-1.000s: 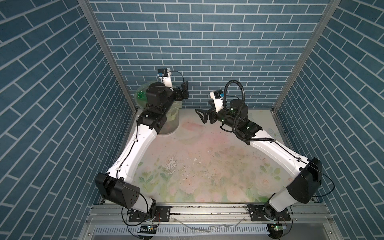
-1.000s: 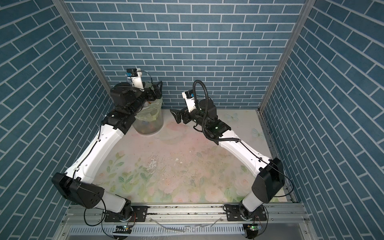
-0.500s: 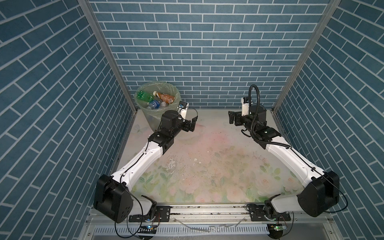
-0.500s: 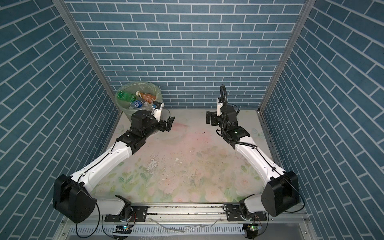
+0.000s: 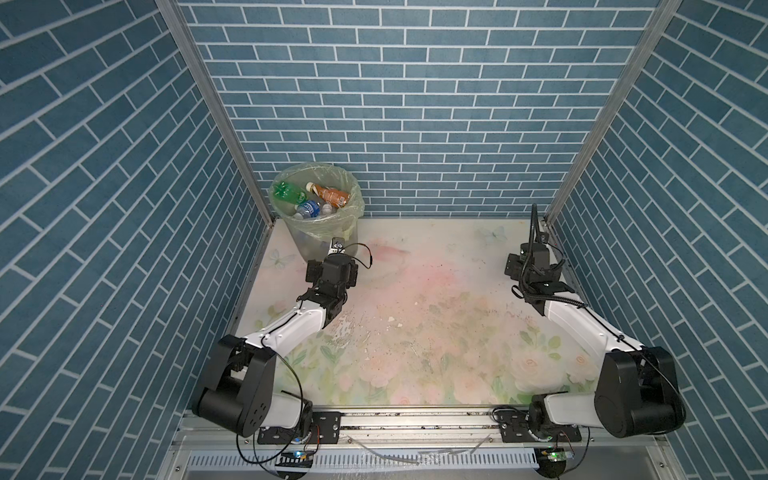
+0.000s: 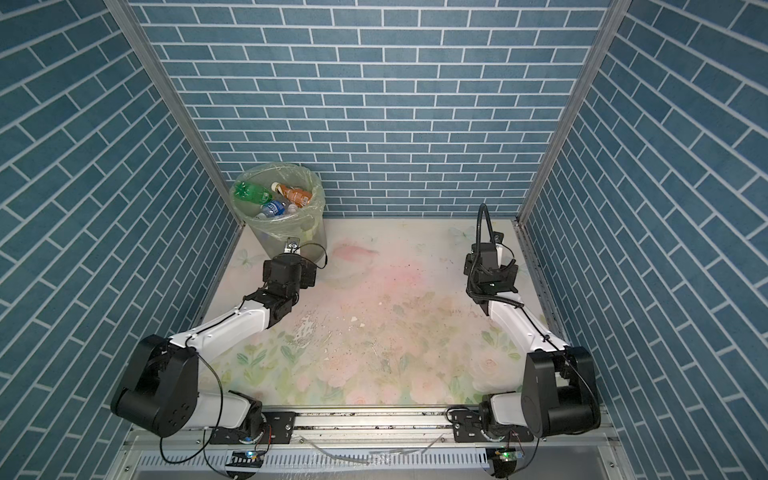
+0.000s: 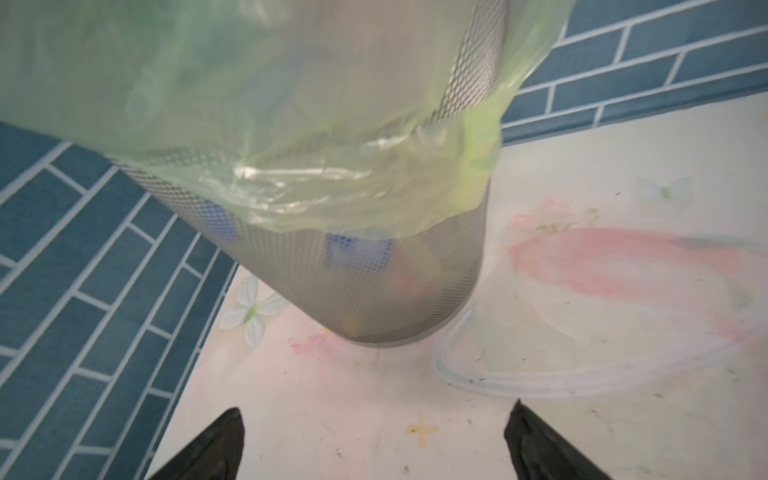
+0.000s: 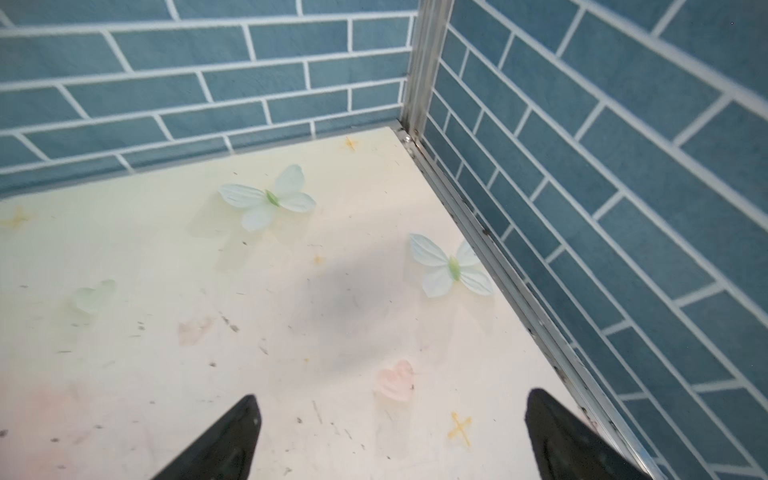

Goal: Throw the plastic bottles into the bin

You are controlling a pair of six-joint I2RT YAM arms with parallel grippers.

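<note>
Plastic bottles [image 5: 312, 204] lie inside the bin [image 5: 309, 246] at the far left corner of the surface [image 5: 436, 332], both arms' jaws released and empty; risk: the left jaws, near the bin wall, could snag the liner [image 7: 353, 199] and tip it.

Both top views look steeply down from above the near metal rail [image 5: 415, 419] over the whole pale floral tabletop [image 5: 436, 299], the left wrist camera closely faces the round, green-bagged mesh bin [image 7: 395, 291], and the right wrist camera faces the far corner of the blue brick-patterned walls [image 8: 582, 187].
</note>
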